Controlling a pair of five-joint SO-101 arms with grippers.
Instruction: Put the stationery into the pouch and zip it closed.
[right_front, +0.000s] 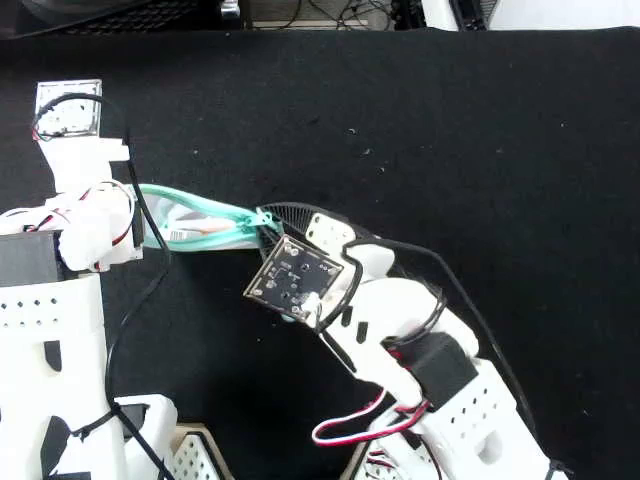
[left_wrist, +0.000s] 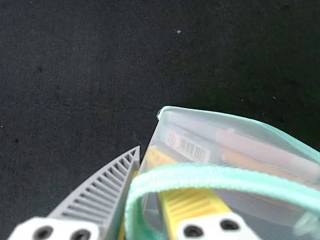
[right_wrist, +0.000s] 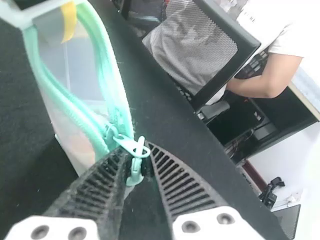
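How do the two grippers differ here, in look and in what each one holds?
The left gripper is grey and yellow at its tips; the right gripper is black there. The left gripper is shut on the end of the pouch, while the right gripper is shut on the zip pull. Both are ribbed, both are closed, and they hold the same pouch at opposite ends. The zip is not yet closed.

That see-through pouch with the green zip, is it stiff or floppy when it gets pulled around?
Probably floppy: the pouch bows open between the left gripper and right gripper. Likely light, holding only slim stationery. Its clear walls may slip.
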